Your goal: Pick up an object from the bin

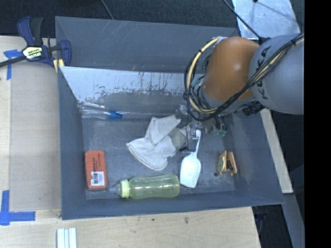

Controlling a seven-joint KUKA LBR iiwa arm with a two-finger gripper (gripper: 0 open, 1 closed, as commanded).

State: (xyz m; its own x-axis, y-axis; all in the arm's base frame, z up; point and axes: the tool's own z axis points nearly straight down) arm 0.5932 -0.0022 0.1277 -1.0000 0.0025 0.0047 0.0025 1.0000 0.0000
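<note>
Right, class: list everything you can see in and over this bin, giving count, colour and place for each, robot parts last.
bin: one, grey, middle of the view
cloth: one, white, crumpled, middle of the floor
spoon: one, white, right of the cloth, bowl toward the front
bottle: one, yellow-green, lying along the front wall
block: one, orange-red with a label, front left
tube: one, clear with a blue tip, back left
small thing: one, brown and orange, right side, kind unclear
arm: one, grey with orange cover and cables, reaching in from the right
hand: one, dark, over the spoon's handle, beside the cloth
</note>
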